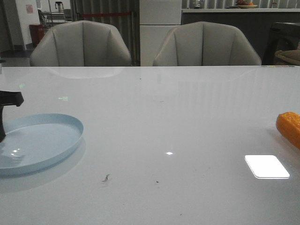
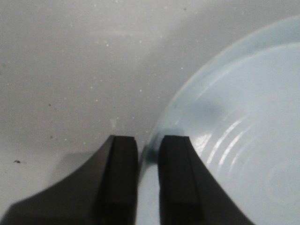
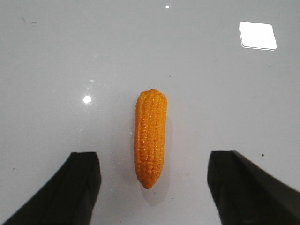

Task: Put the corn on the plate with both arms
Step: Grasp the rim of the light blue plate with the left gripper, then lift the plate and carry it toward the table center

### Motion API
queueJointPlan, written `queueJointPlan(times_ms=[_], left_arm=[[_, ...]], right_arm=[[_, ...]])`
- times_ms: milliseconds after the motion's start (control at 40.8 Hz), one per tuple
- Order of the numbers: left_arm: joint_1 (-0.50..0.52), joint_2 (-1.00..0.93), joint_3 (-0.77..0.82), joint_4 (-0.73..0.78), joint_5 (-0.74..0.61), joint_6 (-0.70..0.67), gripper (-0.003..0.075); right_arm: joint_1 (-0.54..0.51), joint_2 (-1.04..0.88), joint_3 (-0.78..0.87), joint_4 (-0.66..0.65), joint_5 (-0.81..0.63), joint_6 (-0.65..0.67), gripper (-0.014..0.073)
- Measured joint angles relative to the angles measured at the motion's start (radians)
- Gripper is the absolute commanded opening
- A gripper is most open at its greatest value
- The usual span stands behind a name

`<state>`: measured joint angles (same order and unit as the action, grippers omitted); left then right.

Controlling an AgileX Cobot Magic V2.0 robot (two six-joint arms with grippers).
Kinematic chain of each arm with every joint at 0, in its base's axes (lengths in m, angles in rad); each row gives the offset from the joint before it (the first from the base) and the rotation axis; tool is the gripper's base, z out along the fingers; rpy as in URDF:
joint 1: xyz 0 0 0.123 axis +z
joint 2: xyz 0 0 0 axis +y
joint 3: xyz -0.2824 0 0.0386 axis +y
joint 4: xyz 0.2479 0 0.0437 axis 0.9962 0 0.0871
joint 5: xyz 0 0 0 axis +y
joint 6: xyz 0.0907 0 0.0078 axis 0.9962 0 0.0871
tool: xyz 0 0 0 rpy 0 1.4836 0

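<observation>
The orange-yellow corn (image 3: pixel 150 138) lies flat on the white table, its tapered end towards my right gripper (image 3: pixel 155 157). That gripper hangs open over it, one black finger on each side and neither touching. In the front view only the corn's end (image 1: pixel 289 127) shows, at the right edge. The pale blue plate (image 1: pixel 56 136) sits at the table's left. My left gripper (image 2: pixel 148 140) is closing on the plate (image 2: pixel 234 131), with the rim running into the narrow gap between its fingers. Only a dark piece of the left arm (image 1: pixel 5 110) shows at the front view's left edge.
Two beige chairs (image 1: pixel 82 44) (image 1: pixel 206 44) stand behind the table's far edge. A flat white square object (image 1: pixel 266 166) lies on the glossy table near the corn. Small dark specks (image 1: pixel 106 177) mark the table's middle front.
</observation>
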<state>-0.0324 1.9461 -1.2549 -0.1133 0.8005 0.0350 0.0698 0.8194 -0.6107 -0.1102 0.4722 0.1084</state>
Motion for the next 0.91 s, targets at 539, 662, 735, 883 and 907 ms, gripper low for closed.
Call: queueJointPlan(times_ms=[539, 662, 735, 883, 907], left_arm=[[-0.006, 0.017, -0.255, -0.063, 0.211, 0.043, 0.0086], [-0.033, 0.017, -0.365, -0.144, 0.274, 0.09, 0.0086], [-0.062, 0.017, -0.419, -0.196, 0.296, 0.111, 0.0086], [-0.144, 0.017, -0.492, -0.255, 0.305, 0.12, 0.0086], [-0.158, 0.017, -0.5, -0.26, 0.305, 0.122, 0.0086]], right_arm=[[0.0, 0.0, 0.0, 0.0, 0.0, 0.0, 0.0583], [0.0, 0.0, 0.0, 0.0, 0.0, 0.0, 0.0583], [0.0, 0.0, 0.0, 0.0, 0.0, 0.0, 0.0583], [0.0, 0.0, 0.0, 0.0, 0.0, 0.0, 0.0583], [0.0, 0.0, 0.0, 0.0, 0.0, 0.0, 0.0583]])
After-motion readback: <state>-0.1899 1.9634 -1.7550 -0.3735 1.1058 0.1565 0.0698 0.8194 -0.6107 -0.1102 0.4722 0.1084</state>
